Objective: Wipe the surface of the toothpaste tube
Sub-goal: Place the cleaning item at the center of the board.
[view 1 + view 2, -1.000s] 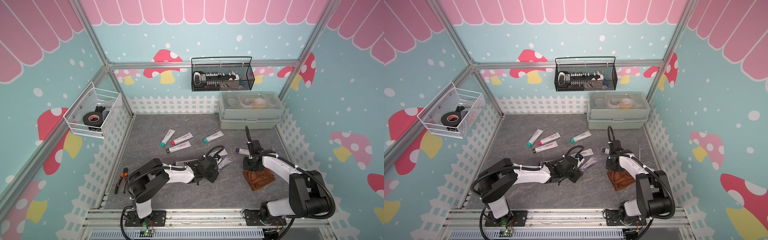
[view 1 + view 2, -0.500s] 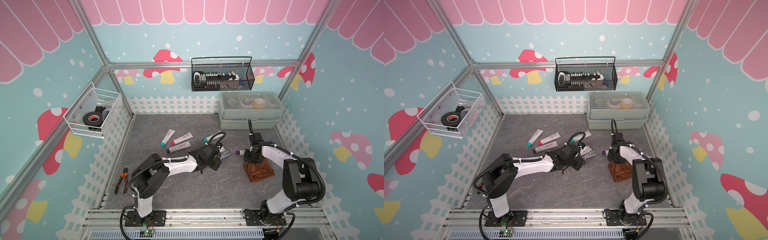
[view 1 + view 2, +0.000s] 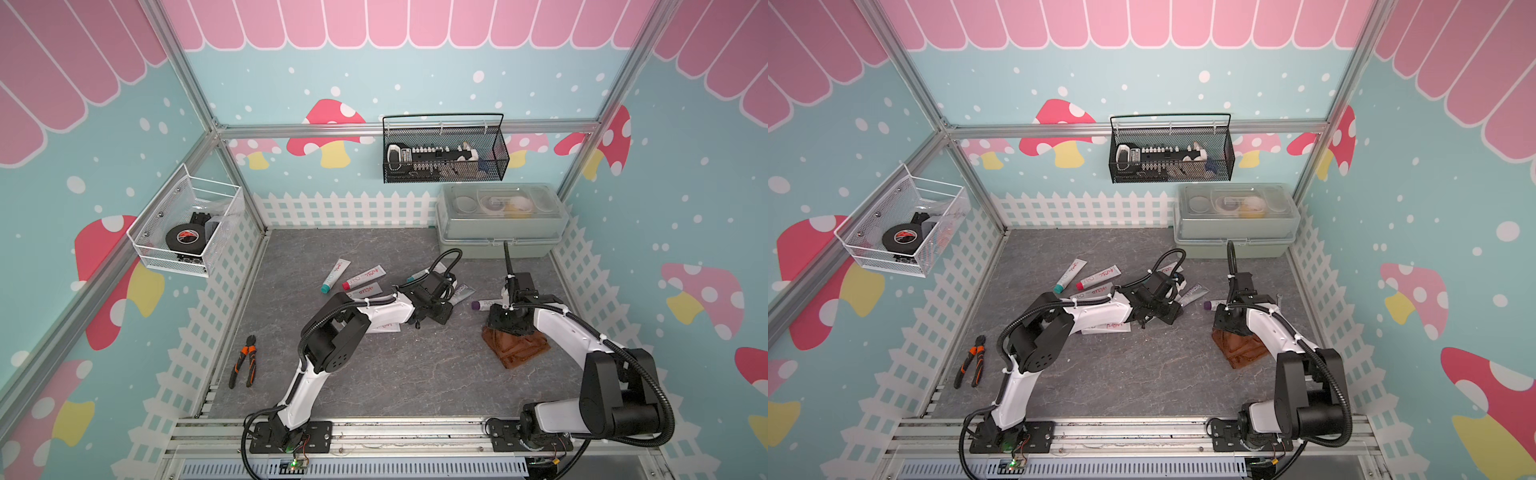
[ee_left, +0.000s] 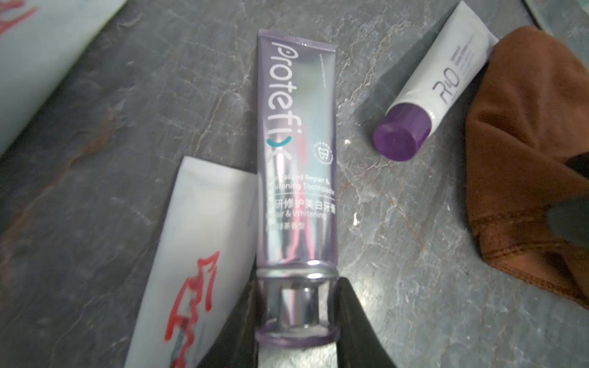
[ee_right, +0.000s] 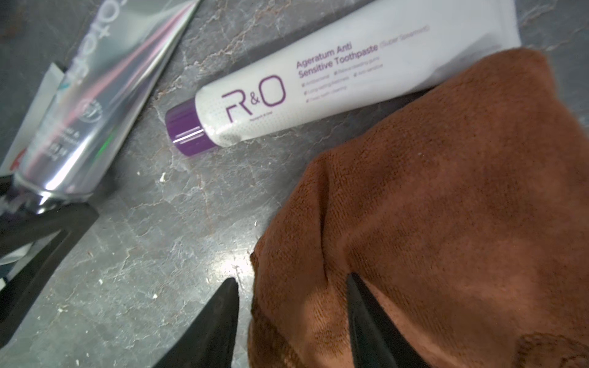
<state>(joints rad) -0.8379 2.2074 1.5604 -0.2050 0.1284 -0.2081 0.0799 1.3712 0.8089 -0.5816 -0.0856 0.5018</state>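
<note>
The toothpaste tube [image 4: 296,159], a shiny silver-purple one marked Protefix, is held with its cap end raised off the grey mat [image 3: 374,374], a little toward 1 o'clock from the mat's middle. The left gripper [image 4: 298,286] is clamped on its cap end, one black finger on each side of the cap. A white tube with red marker scrawl [image 4: 197,248] touches its side.

Just beside it at about 4 o'clock lies a white R&O tube [image 5: 318,76] with a purple cap, the cap pointing back toward the shiny tube. The far end of this white tube runs under the edge of a rumpled brown cloth [image 5: 446,207], which sits further out at 4 o'clock. The right gripper [image 5: 291,280] hangs low over that cloth with its jaws apart. One finger is on the cloth and the other stands off its edge over bare mat, so nothing is pinched.

At 9 o'clock, three more tubes [image 3: 363,277] lie close together. Orange-handled pliers [image 3: 245,361] rest at 8 o'clock near the mat's edge. A lidded grey-green box [image 3: 498,241] stands at 1 o'clock against the back fence, with a black wire basket [image 3: 442,178] on the wall above it.
</note>
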